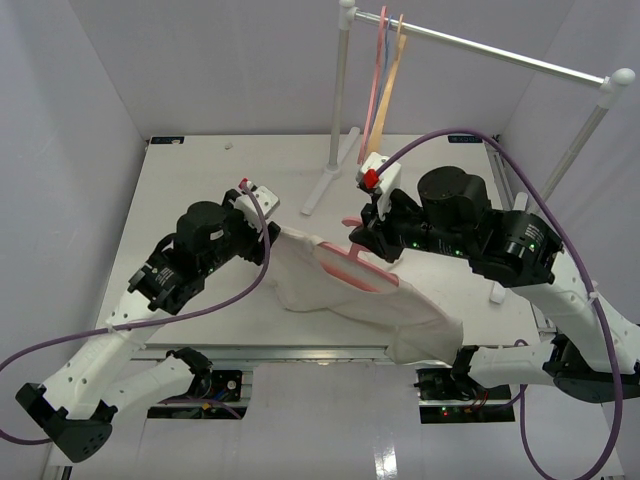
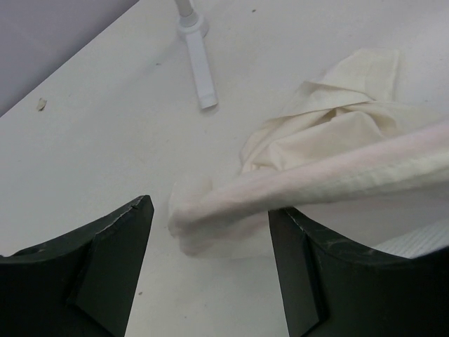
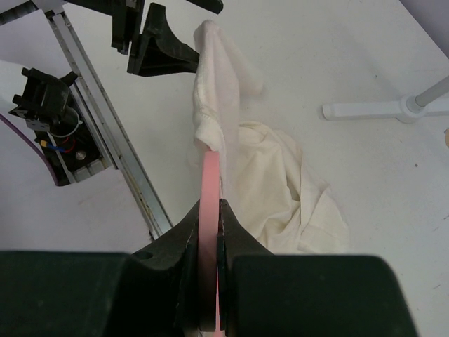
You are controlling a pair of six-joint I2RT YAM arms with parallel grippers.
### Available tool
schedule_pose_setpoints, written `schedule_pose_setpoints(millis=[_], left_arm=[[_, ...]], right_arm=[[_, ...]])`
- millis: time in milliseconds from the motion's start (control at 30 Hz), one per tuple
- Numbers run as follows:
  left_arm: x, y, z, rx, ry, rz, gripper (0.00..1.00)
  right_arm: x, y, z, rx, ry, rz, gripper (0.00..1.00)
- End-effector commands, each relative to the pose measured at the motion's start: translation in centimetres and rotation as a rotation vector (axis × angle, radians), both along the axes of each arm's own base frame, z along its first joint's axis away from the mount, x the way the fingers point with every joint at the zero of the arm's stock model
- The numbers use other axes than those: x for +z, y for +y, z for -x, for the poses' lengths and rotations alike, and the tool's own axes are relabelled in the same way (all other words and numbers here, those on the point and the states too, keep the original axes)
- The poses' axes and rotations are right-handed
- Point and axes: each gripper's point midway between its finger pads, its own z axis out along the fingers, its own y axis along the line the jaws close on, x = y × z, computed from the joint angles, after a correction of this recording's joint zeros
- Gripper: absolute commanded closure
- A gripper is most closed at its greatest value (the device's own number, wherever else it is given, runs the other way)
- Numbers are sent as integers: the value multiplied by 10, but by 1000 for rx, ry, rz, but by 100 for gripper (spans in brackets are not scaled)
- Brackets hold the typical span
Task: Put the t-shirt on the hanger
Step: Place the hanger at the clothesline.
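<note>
The cream t-shirt [image 1: 345, 295] hangs above the table, pulled over both arms of the pink hanger [image 1: 352, 272]. My right gripper [image 1: 366, 236] holds the hanger's bare part. In the right wrist view the right gripper [image 3: 210, 207] is shut on the pink hanger [image 3: 209, 175], and the t-shirt [image 3: 273, 182] drapes beyond it. My left gripper [image 1: 268, 222] is at the shirt's left end. The left wrist view shows the left gripper [image 2: 210, 209] open, with the cloth-covered hanger tip [image 2: 203, 210] between its fingers [image 2: 112, 260] but untouched. The t-shirt [image 2: 330, 119] bunches behind.
A white garment rack [image 1: 340, 90] stands at the back, its rod carrying another pink hanger [image 1: 377, 70] and a tan one [image 1: 396, 75]. Its foot [image 2: 199, 70] lies ahead of the left gripper. The table's metal front rail [image 3: 105, 133] runs close by.
</note>
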Motion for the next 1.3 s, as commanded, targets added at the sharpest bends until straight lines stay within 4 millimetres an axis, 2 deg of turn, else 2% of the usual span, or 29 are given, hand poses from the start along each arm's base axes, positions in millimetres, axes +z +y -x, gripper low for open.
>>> schedule_pose_setpoints(millis=[0, 267, 500, 633, 667, 767, 833, 867, 933, 1033, 1100, 1167, 1267], left_arm=[[14, 18, -14, 142, -26, 0, 22], [13, 36, -28, 282, -34, -28, 22], [24, 56, -36, 412, -76, -38, 21], [26, 60, -38, 438, -78, -58, 21], [33, 59, -37, 423, -85, -49, 22], [62, 40, -20, 258, -105, 6, 22], [92, 9, 8, 9, -141, 99, 22], [111, 5, 20, -52, -180, 135, 22], [126, -12, 36, -185, -199, 164, 22], [127, -31, 42, -300, -173, 164, 21], [116, -44, 44, -372, -132, 143, 21], [101, -61, 55, -497, -80, 133, 21], [85, -74, 63, -599, -30, 121, 21]], right_arm=[[25, -6, 6, 14, -45, -89, 92], [27, -14, 8, 2, -54, -97, 92], [24, -19, 9, -1, -59, -95, 92], [27, -23, 7, -22, -67, -100, 92], [27, -24, 5, -38, -69, -97, 92], [21, -23, -4, -76, -73, -74, 92], [18, -18, -6, -74, -69, -64, 92], [17, -13, -7, -65, -63, -61, 92], [17, -9, -8, -54, -62, -64, 92], [23, -2, -7, -35, -66, -88, 92], [27, 1, -6, -25, -70, -112, 92], [32, 5, -1, 8, -71, -137, 92], [35, 10, 3, 44, -71, -150, 92]])
